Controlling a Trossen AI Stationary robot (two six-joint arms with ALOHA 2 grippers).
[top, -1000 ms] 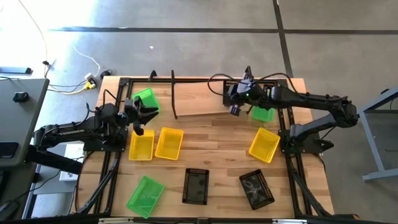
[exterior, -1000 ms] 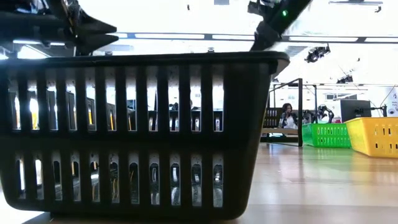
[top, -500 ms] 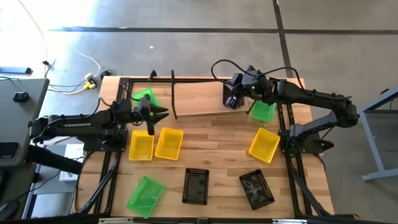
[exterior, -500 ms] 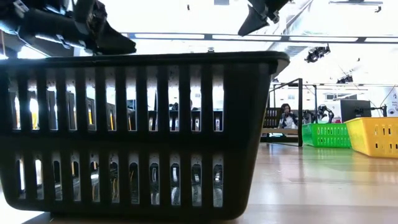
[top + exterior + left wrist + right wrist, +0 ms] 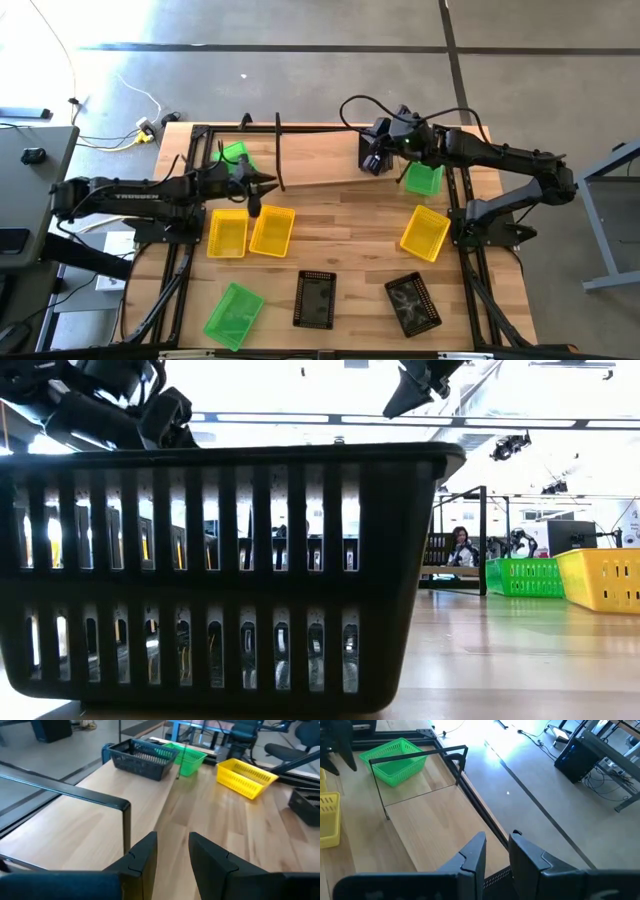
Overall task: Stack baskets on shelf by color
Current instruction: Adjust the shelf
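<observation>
While both arms are held over the worktop's (image 5: 350, 260) far half, nothing is gripped.
Left tool (image 5: 262, 182): kept at the shelf's left end; fingers (image 5: 145, 855) set narrowly apart, nothing between.
Right tool (image 5: 372, 165): held above the shelf's right end; fingers (image 5: 475, 852) set narrowly apart, nothing between.
Shelf (image 5: 320, 160): laid across the far side; one black basket (image 5: 142, 752) is seen on its right end.
Green baskets: one (image 5: 232, 155) just past the left wire end, one (image 5: 422, 180) near the right end, one (image 5: 234, 312) at the near left.
Yellow baskets: two (image 5: 228, 233) (image 5: 272, 230) side by side mid-left, one (image 5: 425, 232) at the right.
Black baskets: two (image 5: 316, 298) (image 5: 412, 303) placed near the front edge.
</observation>
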